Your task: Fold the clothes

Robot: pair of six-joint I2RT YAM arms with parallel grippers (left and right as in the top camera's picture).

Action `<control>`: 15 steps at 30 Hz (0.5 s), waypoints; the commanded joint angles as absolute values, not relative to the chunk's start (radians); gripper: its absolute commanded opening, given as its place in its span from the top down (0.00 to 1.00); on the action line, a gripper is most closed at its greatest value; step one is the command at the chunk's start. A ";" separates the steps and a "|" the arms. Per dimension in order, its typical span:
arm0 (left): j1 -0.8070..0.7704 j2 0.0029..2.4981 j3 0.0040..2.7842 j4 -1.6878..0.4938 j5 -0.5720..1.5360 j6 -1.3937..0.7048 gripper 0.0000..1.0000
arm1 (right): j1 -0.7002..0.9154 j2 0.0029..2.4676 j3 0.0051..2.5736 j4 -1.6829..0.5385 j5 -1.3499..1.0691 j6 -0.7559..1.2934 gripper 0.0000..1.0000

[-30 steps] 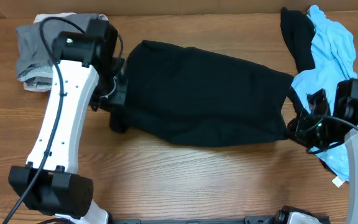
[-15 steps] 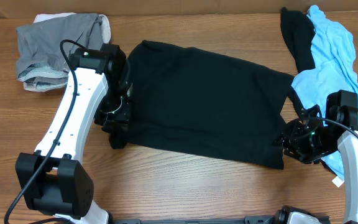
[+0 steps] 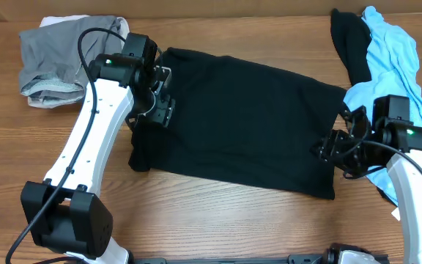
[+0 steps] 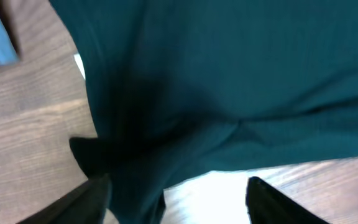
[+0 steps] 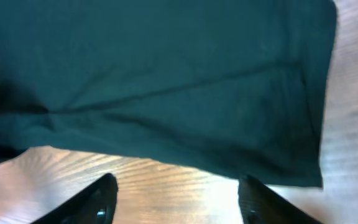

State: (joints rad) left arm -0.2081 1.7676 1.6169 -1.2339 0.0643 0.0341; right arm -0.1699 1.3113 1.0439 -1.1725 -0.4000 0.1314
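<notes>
The black T-shirt of the clothes lies spread flat across the middle of the table, folded into a broad band. My left gripper hovers over its left edge, open, with nothing between the fingers. In the left wrist view the dark cloth fills the upper frame, and the left gripper straddles its hem. My right gripper stands open at the shirt's right end. The right wrist view shows the shirt's edge just beyond the open right gripper, with bare wood between the fingers.
A grey garment lies bunched at the back left. At the back right are a light-blue garment and another black one, close behind my right arm. A white label shows beside the shirt's edge.
Both grippers have opened and let go of the black shirt after drawing its folded edge toward the front. The left one has pulled back over the shirt's left edge; the shirt now lies flat.
</notes>
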 commanded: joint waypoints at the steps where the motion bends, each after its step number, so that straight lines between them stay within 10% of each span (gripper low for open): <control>1: -0.209 1.785 1.640 -1.203 0.071 0.061 0.25 | -0.158 1.304 1.042 -1.134 -0.403 0.135 0.30; 15: -0.192 1.971 1.639 -1.248 -0.004 0.052 0.29 | -0.158 1.374 1.042 -1.050 -0.402 0.123 0.27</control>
